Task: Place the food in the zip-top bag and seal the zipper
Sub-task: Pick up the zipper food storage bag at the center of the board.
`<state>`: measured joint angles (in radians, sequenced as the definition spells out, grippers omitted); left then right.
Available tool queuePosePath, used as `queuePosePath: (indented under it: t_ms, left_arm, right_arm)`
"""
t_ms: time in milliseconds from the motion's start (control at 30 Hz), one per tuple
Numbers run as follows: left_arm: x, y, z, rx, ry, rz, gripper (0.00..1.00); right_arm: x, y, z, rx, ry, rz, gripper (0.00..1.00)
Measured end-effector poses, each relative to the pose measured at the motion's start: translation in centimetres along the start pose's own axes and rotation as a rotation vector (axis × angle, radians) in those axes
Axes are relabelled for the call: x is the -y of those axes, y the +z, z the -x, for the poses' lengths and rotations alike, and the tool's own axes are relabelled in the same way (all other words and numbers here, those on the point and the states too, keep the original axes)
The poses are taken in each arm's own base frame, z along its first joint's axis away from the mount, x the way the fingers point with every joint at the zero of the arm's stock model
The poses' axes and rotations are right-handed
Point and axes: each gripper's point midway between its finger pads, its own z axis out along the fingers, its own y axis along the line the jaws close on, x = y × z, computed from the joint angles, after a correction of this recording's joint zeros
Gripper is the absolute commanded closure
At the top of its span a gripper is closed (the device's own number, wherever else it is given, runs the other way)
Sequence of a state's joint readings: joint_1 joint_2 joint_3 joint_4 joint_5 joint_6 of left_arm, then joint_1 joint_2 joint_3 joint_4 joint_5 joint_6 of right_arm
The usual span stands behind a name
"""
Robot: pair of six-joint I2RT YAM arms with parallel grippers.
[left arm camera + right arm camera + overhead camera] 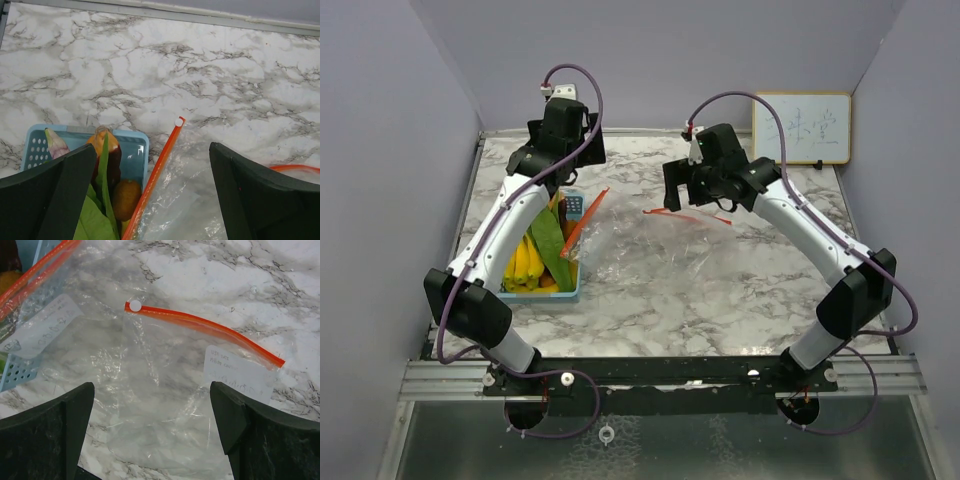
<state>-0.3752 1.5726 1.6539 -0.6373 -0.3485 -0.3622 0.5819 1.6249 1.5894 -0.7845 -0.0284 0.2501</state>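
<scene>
Marble tabletop (720, 290). Bananas (523, 262), green vegetable (550, 245) heaped in blue basket (545, 296), unbagged. Zip-top bag (640, 250) flat just beside, handy for transfer. Left gripper (152, 147) wide, empty, over basket's far end, likely for pick; right gripper (152, 387) wide, empty, above bag's orange zipper (200, 324), likely to hold mouth.

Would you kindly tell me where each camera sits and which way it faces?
Top external: above and behind the bases, looking down over the marble table; both arms show whole.
Left wrist: on the left arm, facing down at the blue basket and zip-top bag; open left tool frames it.
Right wrist: on the right arm, facing down at the bag; open right tool frames it.
Shared: both wrist views show the orange zipper and basket.
</scene>
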Motion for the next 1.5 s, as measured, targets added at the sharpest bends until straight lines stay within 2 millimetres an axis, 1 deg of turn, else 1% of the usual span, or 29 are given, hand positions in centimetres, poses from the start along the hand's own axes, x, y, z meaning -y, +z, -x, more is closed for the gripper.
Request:
queuePosePath:
  t_ms: [100,167,233,300,467,600,667,733,833,933,1067,1167,1233,1267,1333,1367,1433,1467,1500]
  left_arm:
    - [0.2,-0.5,1.3,0.029,0.006,-0.011,0.01]
    - [0.5,-0.7,1.7,0.04,0.011,-0.027,0.01]
    - [1.0,-0.7,1.8,0.043,0.022,-0.061,0.01]
    - [1.7,-0.8,1.3,0.046,0.028,-0.111,0.01]
    - [2.8,-1.7,-1.4,0.021,0.036,-0.23,0.01]
    - [2.3,-2.6,-2.2,0.021,0.031,-0.247,0.01]
    - [1.3,-3.0,-2.4,0.027,0.022,-0.235,0.01]
    - [0.3,-3.4,-2.3,0.034,0.009,-0.222,0.01]
    - [-1.1,-3.7,-2.6,0.036,-0.009,-0.208,0.01]
    - [-2.0,-3.7,-3.4,0.017,-0.014,-0.2,0.01]
    - [-2.3,-3.6,-4.1,-0.004,-0.005,-0.202,0.02]
    - [-2.4,-3.6,-4.0,-0.004,0.004,-0.203,0.02]
    - [-2.5,-3.5,-4.1,-0.006,0.013,-0.204,0.02]
    - [-2.5,-3.5,-4.1,-0.007,0.016,-0.205,0.02]
    - [-2.4,-3.5,-4.2,-0.009,0.02,-0.208,0.02]
    - [-2.5,-3.4,-4.2,-0.011,0.021,-0.208,0.02]
    - [-2.6,-3.3,-4.3,-0.016,0.028,-0.208,0.02]
    - [-2.6,-3.3,-4.4,-0.018,0.032,-0.208,0.02]
    - [-2.6,-3.2,-4.4,-0.022,0.035,-0.206,0.03]
  right_arm:
    - [0.2,0.3,0.4,-0.009,0.018,-0.021,0.0]
    - [0.3,0.6,0.9,-0.012,0.033,-0.034,0.0]
    - [0.6,1.1,1.7,-0.012,0.06,-0.05,0.0]
    - [0.7,1.5,2.4,-0.011,0.092,-0.057,0.0]
    - [1.7,2.3,3.3,-0.003,0.172,-0.076,0.0]
    - [2.2,3.1,3.2,-0.015,0.204,-0.086,0.0]
    - [2.2,4.0,3.0,-0.03,0.206,-0.084,0.0]
    - [2.0,5.4,2.2,-0.064,0.207,-0.079,0.0]
    - [1.8,7.7,0.4,-0.13,0.193,-0.083,0.0]
    - [1.1,8.8,-1.2,-0.183,0.145,-0.079,0.0]
    - [-0.6,8.4,-2.9,-0.233,0.058,-0.076,0.0]
    - [-1.2,8.0,-4.4,-0.26,0.004,-0.089,0.0]
    - [-1.3,7.8,-6.1,-0.296,-0.024,-0.099,0.0]
    - [-1.1,7.7,-6.9,-0.314,-0.03,-0.108,0.02]
    - [-0.4,7.8,-8.4,-0.353,-0.037,-0.13,0.15]
    - [-0.1,7.8,-9.0,-0.369,-0.039,-0.141,0.28]
    - [0.7,7.9,-10.2,-0.399,-0.045,-0.165,0.72]
    - [0.9,7.9,-10.5,-0.407,-0.047,-0.175,0.87]
    - [1.1,7.8,-10.7,-0.412,-0.045,-0.185,0.93]
